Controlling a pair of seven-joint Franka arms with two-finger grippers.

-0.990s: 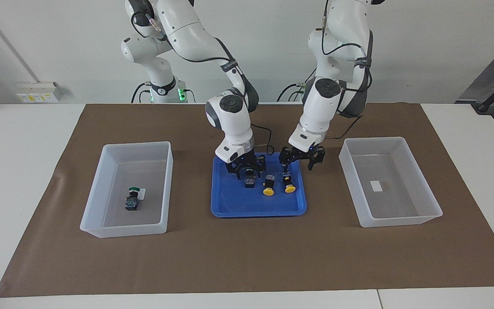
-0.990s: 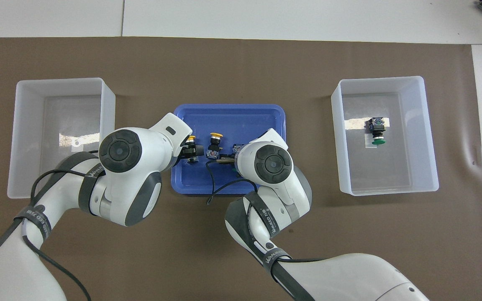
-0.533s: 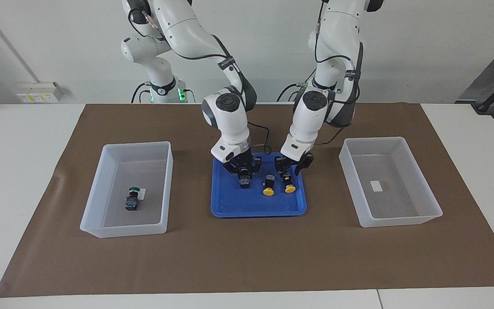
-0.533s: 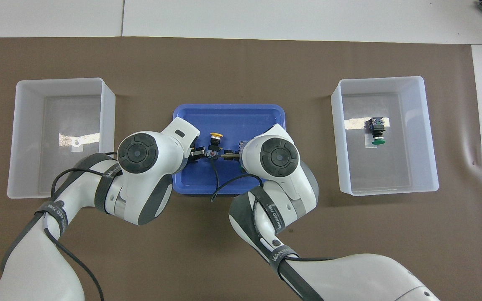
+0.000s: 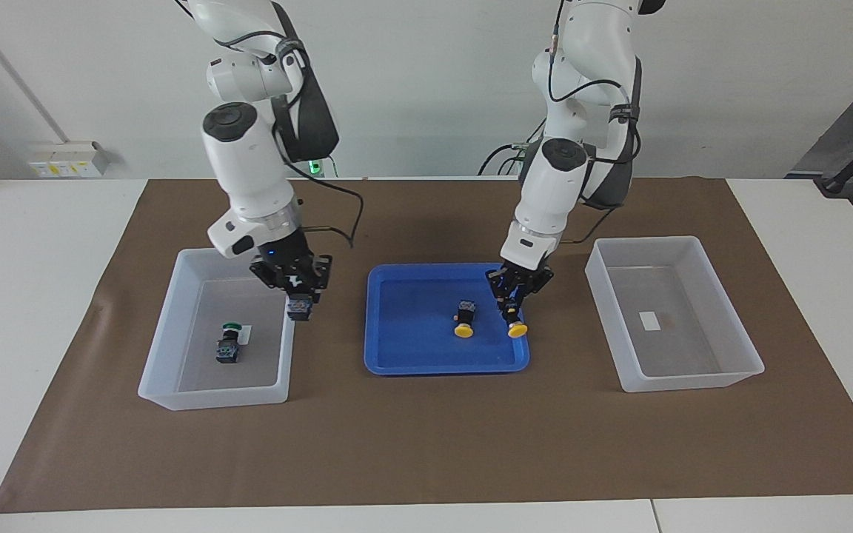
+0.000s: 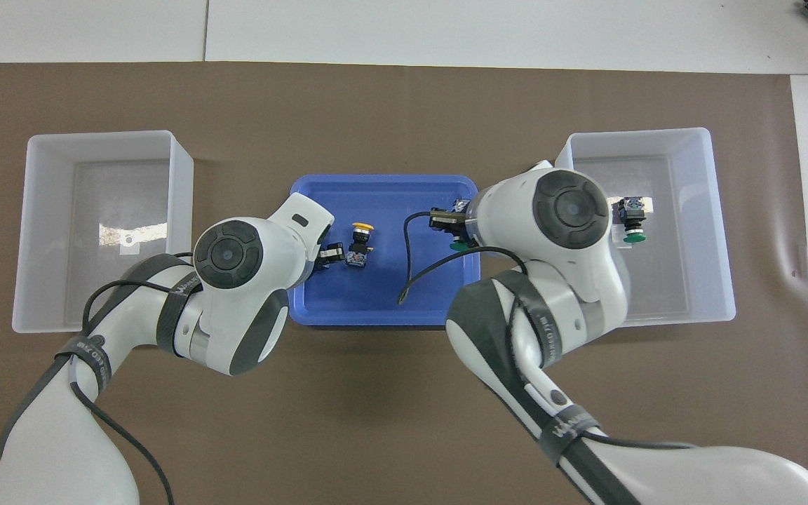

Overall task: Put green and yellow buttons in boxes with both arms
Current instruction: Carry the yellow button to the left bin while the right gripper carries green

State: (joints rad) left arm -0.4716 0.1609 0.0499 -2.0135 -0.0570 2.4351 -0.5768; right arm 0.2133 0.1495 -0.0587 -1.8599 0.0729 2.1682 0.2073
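a green button (image 5: 298, 306) is gripped by the right gripper (image 5: 295, 290) over a box (image 5: 162, 348); a yellow button (image 5: 516, 326) is clenched by the left gripper (image 5: 515, 293) over the tray (image 5: 404, 354).

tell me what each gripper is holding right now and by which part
The right gripper holds a green button by its black body, over the box wall. The left gripper holds a yellow button by its body, over the blue tray.

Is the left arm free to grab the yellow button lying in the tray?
Probably not yet: the left pincer is shut on the other yellow button over the tray; nothing covers the lying yellow button.
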